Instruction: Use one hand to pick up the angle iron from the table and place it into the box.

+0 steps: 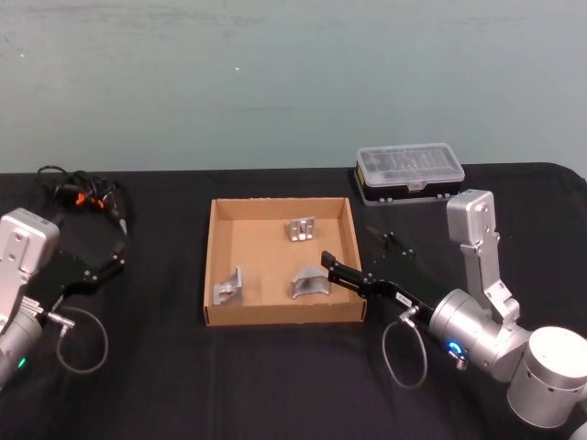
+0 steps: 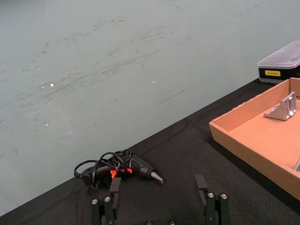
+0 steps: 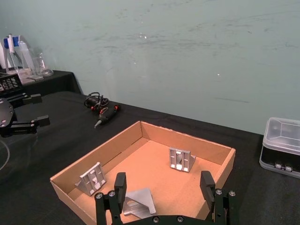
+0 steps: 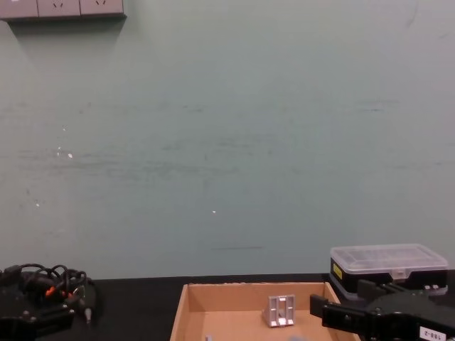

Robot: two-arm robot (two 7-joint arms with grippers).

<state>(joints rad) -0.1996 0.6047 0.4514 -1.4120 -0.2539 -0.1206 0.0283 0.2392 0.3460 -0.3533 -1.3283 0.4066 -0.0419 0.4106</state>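
Inside the shallow brown cardboard box [image 1: 216, 266], near its front right corner, lies a small silver-grey L-shaped angle iron [image 1: 308, 282], which we see resting on the box floor directly below our right gripper [image 1: 331, 263]. The black fingers [image 3: 120, 183] of that gripper stand wide apart and hold nothing, one on each side of the bracket in the right wrist view, with the forearm reaching in over the box's right wall. Two more silver-grey brackets sit in the same tray: one upright near the back wall [image 1: 299, 228], one at the front left [image 1: 227, 288]. The box rests at the middle of the flat matte black table [image 1: 275, 376]. Behind its right back corner we see a black plastic organizer case with a clear lid [image 1: 409, 173]. Our left gripper [image 1: 111, 260] hovers well to the left of the box, its fingers spread and empty. Beyond it, at the table's far left, lies a small black power tool with a coiled cable [image 1: 81, 193].
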